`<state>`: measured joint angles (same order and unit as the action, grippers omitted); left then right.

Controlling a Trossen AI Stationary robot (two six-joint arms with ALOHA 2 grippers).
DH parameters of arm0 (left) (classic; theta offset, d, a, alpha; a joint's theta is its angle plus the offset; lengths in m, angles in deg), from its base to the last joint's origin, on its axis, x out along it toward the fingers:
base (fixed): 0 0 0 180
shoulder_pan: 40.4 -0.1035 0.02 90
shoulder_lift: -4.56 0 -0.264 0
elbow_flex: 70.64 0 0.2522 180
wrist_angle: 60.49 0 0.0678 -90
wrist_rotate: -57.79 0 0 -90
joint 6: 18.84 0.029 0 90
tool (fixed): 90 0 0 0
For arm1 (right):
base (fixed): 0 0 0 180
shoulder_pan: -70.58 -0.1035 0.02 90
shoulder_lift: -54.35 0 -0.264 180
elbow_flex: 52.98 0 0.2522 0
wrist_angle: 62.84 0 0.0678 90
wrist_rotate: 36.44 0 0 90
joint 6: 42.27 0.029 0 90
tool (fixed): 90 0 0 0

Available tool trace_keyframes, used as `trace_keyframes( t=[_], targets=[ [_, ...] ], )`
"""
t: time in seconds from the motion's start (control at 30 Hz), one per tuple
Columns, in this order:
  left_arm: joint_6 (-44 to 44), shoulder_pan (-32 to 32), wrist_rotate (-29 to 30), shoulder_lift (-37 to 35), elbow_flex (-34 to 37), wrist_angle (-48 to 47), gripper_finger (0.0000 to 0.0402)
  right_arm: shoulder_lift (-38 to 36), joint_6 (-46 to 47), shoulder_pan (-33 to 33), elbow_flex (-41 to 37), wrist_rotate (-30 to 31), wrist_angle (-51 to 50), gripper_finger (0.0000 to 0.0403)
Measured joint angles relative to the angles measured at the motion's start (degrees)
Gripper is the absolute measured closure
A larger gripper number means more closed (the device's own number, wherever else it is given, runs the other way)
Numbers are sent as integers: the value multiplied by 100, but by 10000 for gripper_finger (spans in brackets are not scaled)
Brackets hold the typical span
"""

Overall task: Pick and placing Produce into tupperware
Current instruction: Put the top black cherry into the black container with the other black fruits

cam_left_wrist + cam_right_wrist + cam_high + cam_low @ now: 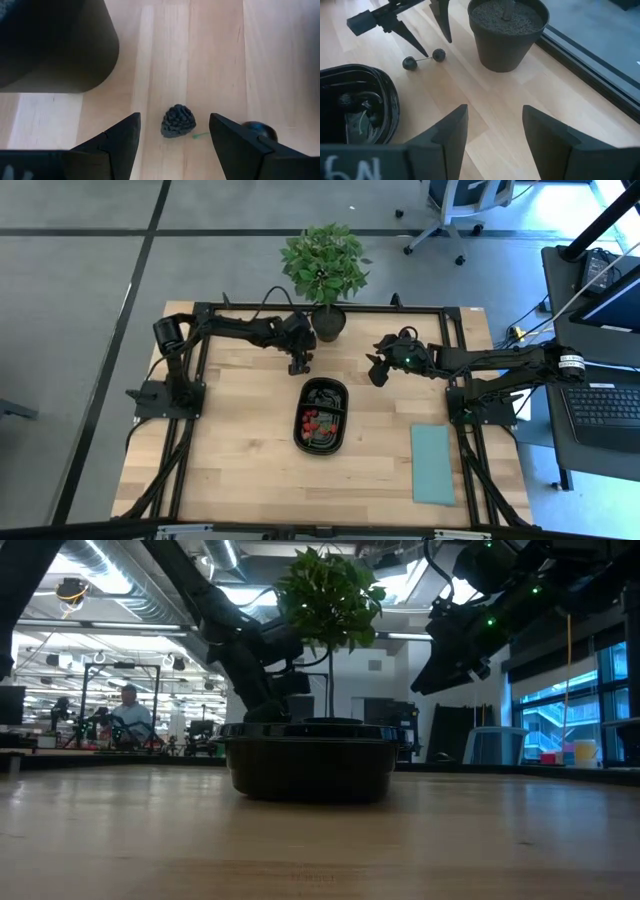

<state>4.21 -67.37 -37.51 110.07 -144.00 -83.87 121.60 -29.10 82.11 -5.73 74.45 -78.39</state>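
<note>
The black oval tray (321, 416) sits mid-table with red and dark fruit pieces (314, 420) inside. Two dark round berries joined by a thin green stem lie on the wood between the tray and the plant pot (328, 322): a bumpy one (178, 121) and a smooth one (259, 131). My left gripper (174, 117) is open above them, its fingers on either side of the bumpy berry without touching it. The right wrist view shows the same pair (424, 58) under the left fingers (415, 39). My right gripper (495, 109) is open and holds nothing, right of the tray's far end (378, 368).
A leafy potted plant (330, 600) stands at the table's far edge, close beside the left gripper. A pale teal sheet (432, 464) lies flat near the right front. The black frame rail (590, 55) runs along the far edge. A person sits far off in the room (128, 712).
</note>
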Motion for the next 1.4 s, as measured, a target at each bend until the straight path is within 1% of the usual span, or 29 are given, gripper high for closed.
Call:
trace_keyframes(
  t=[0.13, 0.3, 0.4, 0.5, 1.1, 1.2, 1.4],
  targets=[
    [2, 81, 35, 27, 0, 9, 171, 2, -3, 0, 0, 0, 28, 212],
    [-3, 231, 23, 282, 0, 25, 171, 2, 2, 0, 0, 0, 33, 212],
    [-47, 230, -40, 357, -17, 47, 172, 2, 6, 0, 0, 1, 33, 212],
    [-70, 229, 17, 365, -17, 51, 179, 2, 8, 0, 0, 0, 31, 212],
    [-195, 198, 80, 385, -9, 0, 234, 0, 26, 0, 0, 0, 26, 212],
    [-195, 202, 86, 387, -9, -1, 249, 2, 26, -2, 0, 0, 25, 212],
    [-190, 209, 103, 389, -4, -1, 294, 1, 26, -2, 0, 0, 25, 212]
  ],
)
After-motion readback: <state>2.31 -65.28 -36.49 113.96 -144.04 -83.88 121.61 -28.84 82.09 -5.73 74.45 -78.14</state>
